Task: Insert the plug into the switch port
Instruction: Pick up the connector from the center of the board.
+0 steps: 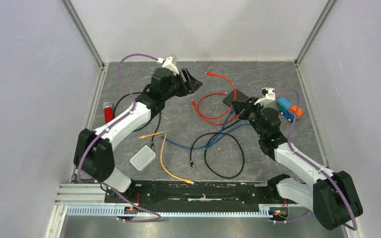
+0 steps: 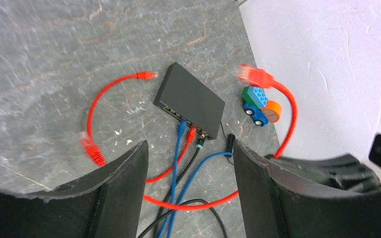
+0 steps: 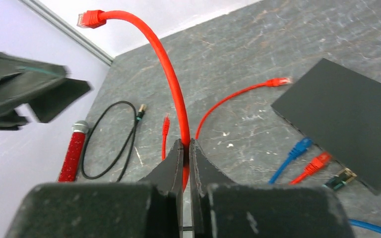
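Two tools are facing each other over the worktop [image 1: 178,130], with one free plug [image 3: 90,18] in the air between them. The right tool [image 3: 186,145] is pinching the red cable [image 3: 171,84] tight between closed fingers, well back from the plug, so the cable is arching upward and the plug is pointing toward the left tool [image 1: 194,82]. The left tool's fingers are standing wide apart around nothing. One black switch [image 2: 191,99] is lying on the worktop just beside the right tool, the nearer arm, with its port face looking toward the near side. The plug's long axis is aiming away from that face, so the coming move is probably calling for a grip closer to the plug and a turn back toward the ports. Three seated plugs [image 3: 320,161], one blue, one red and one black, are already filling part of the row. A second red cable [image 2: 92,105], one orange cable [image 1: 162,158], one toy truck [image 1: 290,110], one red tube [image 1: 108,111] and one white box [image 1: 143,157] are lying around.
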Tool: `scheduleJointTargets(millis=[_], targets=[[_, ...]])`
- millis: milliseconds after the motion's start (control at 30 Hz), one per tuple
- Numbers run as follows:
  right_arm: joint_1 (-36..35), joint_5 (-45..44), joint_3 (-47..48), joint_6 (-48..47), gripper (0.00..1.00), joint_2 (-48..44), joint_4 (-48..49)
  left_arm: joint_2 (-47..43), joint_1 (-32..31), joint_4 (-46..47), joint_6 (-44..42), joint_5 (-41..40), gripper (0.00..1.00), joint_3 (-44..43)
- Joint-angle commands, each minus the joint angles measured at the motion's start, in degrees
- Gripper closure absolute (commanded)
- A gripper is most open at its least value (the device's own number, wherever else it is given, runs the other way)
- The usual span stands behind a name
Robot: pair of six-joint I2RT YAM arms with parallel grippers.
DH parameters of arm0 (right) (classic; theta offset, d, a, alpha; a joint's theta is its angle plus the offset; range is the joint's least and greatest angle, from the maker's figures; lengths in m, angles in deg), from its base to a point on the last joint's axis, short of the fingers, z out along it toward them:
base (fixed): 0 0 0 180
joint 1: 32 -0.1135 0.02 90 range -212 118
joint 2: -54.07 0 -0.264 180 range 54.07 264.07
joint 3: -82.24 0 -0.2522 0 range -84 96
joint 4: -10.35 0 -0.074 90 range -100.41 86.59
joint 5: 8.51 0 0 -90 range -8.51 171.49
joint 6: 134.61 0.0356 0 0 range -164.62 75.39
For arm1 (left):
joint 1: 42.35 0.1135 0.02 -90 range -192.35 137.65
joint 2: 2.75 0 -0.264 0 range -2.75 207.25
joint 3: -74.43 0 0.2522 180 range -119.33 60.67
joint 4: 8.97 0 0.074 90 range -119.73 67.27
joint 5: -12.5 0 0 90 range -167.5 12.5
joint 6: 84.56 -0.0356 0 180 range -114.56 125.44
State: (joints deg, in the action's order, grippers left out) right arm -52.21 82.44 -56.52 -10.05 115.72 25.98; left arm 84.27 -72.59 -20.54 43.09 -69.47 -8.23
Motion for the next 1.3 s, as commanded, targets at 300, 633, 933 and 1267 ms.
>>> scheduleJointTargets(millis=[300,633,933,1267], targets=[[-11.8,-18.9,-3.8,-11.8,1.0,-1.5,16.1,1.3,-2.8,14.5,18.1,2.2,0.3,0.4],[-16.8,-24.6,-5.2,-18.4,1.0,-0.8,18.5,3.1,-2.8,18.0,22.9,1.8,0.31,0.0],[-22.0,-26.3,-7.1,-28.5,1.0,1.3,23.5,4.8,-2.8,16.2,24.4,2.1,0.47,-1.0],[-23.1,-14.7,-6.6,-38.1,0.6,0.9,17.4,3.8,0.4,27.6,14.9,16.1,0.98,4.7]])
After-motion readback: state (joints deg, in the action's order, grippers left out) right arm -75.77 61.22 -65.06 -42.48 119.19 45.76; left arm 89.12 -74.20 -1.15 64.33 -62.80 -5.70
